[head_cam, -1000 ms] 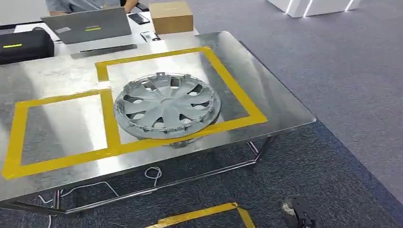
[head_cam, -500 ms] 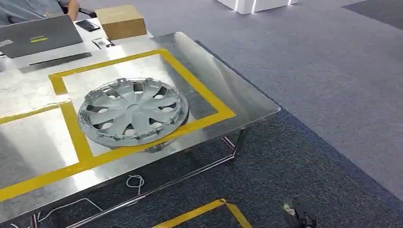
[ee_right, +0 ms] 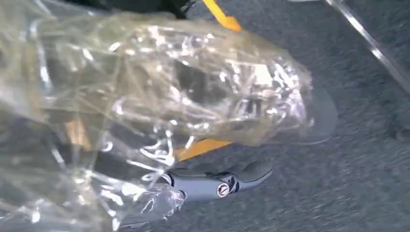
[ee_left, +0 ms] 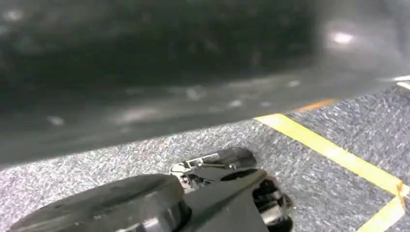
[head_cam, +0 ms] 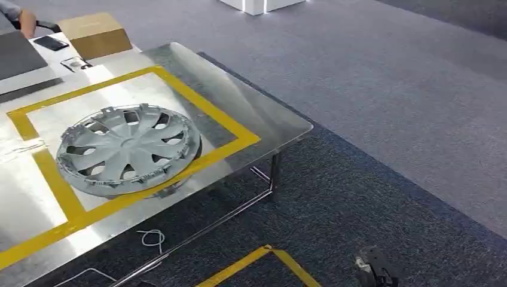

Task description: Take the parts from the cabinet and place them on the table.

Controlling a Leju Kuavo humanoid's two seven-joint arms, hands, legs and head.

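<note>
A grey wheel cover (head_cam: 128, 149) lies flat on the shiny metal table (head_cam: 257, 116), inside the right-hand square of yellow tape (head_cam: 197, 101). My left hand (ee_left: 227, 188) hangs over grey carpet, dark fingers extended, with nothing in it. Crinkled clear plastic (ee_right: 159, 96) wraps my right hand (ee_right: 217, 183); one dark finger sticks out below the wrap, and it holds nothing. Both hands are low and away from the table top.
A brown cardboard box (head_cam: 94, 34), a phone (head_cam: 51, 43) and a laptop's edge (head_cam: 18, 57) sit at the table's far end, where a person's hand (head_cam: 24, 21) shows. Yellow tape (head_cam: 263, 263) marks the carpet below the table. A white cable (head_cam: 152, 239) lies under it.
The camera has swung to the right, so the table and wheel cover have slid leftward in the picture. The wheel cover keeps its place inside the tape square.
</note>
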